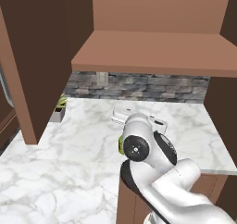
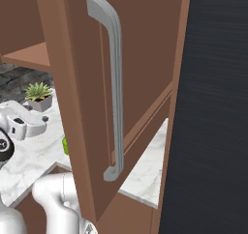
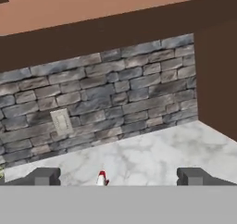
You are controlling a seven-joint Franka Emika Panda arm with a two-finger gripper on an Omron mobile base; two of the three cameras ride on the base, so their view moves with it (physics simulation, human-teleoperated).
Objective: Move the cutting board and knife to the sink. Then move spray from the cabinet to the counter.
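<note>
The spray [image 1: 121, 145] stands on the white marble counter [image 1: 69, 144]; just a sliver of its green body shows behind my arm's joint. A green edge of the spray [image 2: 64, 145] also peeks past the cabinet door. Its red-and-white head [image 3: 102, 177] sits low between my fingertips [image 3: 44, 176]. My gripper [image 3: 118, 177] is open and holds nothing, and its white hand [image 1: 121, 115] hovers above the counter under the brown cabinet [image 1: 152, 52], whose shelf is bare. The cutting board, the knife and the sink are out of view.
The open cabinet door [image 2: 140, 59] with its long grey handle [image 2: 114, 83] stands close on the right. A small potted plant [image 1: 59, 105] sits at the back left by the stone backsplash [image 3: 106, 93], which carries a wall outlet [image 3: 61, 121]. A dark panel [image 2: 218, 107] blocks the far right.
</note>
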